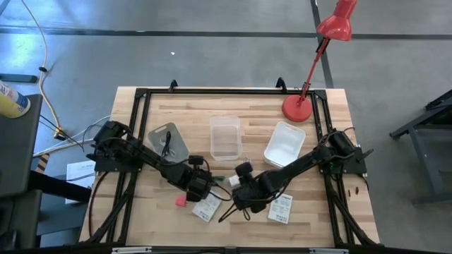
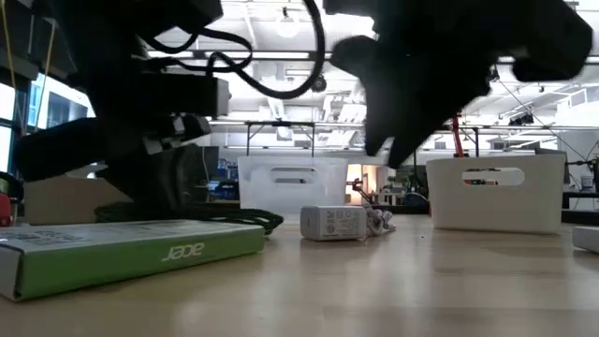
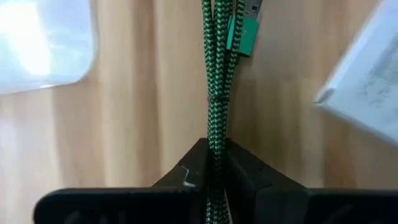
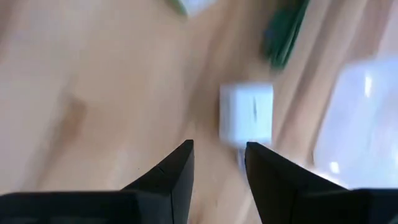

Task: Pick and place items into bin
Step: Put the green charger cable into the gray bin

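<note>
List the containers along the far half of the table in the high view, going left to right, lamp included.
Grey bin → clear bin → white bin → red lamp, whose base sits just beyond the white bin's far corner.

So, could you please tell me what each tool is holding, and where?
Left tool grips the green braided cable along its bundled strands; right tool holds nothing.

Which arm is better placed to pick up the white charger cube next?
The right arm. Its open gripper points at the white charger cube just ahead, while the left gripper is shut on the green braided cable.
</note>
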Motion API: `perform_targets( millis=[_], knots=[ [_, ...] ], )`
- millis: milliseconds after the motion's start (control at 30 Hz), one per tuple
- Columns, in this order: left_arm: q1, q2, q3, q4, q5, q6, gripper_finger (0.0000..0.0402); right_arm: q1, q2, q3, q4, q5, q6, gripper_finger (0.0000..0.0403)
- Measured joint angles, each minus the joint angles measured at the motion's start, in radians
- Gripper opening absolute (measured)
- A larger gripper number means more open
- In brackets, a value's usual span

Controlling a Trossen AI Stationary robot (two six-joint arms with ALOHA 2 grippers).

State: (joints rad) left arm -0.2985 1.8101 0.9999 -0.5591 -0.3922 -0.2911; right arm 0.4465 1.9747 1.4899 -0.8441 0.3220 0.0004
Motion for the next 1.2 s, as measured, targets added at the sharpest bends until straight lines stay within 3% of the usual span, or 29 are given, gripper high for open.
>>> perform_targets(
  millis=[100,267,633,800,1033,1200],
  knots=[
    [0.0,-0.013,0.042,-0.068,-0.033,0.013,0.0006,0.015,0.0,0.0,-0.098,0.06,0.064,0.0134],
    [-0.002,-0.032,0.112,-0.159,-0.065,0.052,0.0014,0.053,-0.014,0.0,-0.143,0.142,0.104,0.0134],
    [-0.024,-0.068,0.321,-0.433,-0.178,0.104,0.0006,0.085,-0.234,-0.025,-0.097,0.157,0.079,0.0133],
    [-0.059,-0.068,0.42,-0.63,-0.248,0.073,0.0005,0.095,-0.447,-0.239,0.088,0.158,0.064,0.0133],
    [-0.071,-0.068,0.467,-0.989,-0.263,-0.115,0.0004,0.063,-0.718,-0.708,0.57,0.132,0.06,0.0133],
    [-0.069,-0.108,0.422,-1.007,-0.229,-0.139,0.0002,0.021,-0.766,-0.914,0.865,0.072,0.059,0.0133]
  ],
)
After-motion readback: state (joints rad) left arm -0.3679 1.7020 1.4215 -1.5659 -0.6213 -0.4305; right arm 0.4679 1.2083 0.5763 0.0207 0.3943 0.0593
